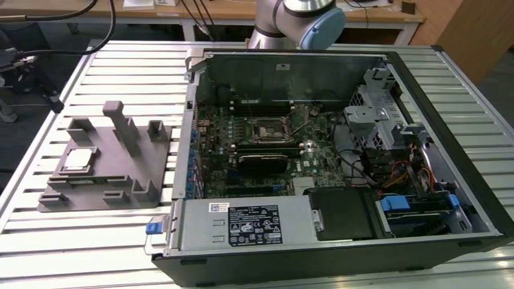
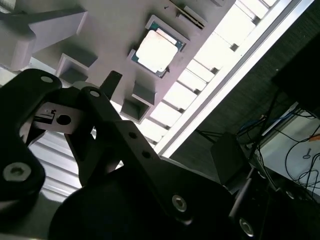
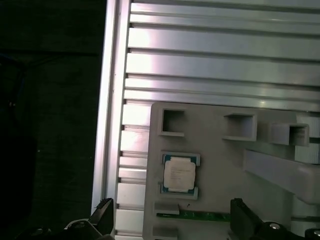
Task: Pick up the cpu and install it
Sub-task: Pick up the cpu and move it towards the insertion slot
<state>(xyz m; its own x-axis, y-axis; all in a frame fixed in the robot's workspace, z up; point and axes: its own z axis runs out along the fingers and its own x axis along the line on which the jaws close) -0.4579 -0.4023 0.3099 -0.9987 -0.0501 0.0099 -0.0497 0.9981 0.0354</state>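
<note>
You see the small flat square cpu [image 3: 180, 173], pale silver metal top, lying in a recess of the matte grey plastic tray [image 3: 220, 165]. Black gripper [image 3: 172, 209] over it: fingers spread wide, holding nothing.

light: even, moderate in my exterior view | glare: table slats [image 2: 220, 45] and cpu [image 2: 156, 50] top blown white in my second wrist view | shadow: floor [image 3: 50, 125] beside them dark in both wrist views
</note>
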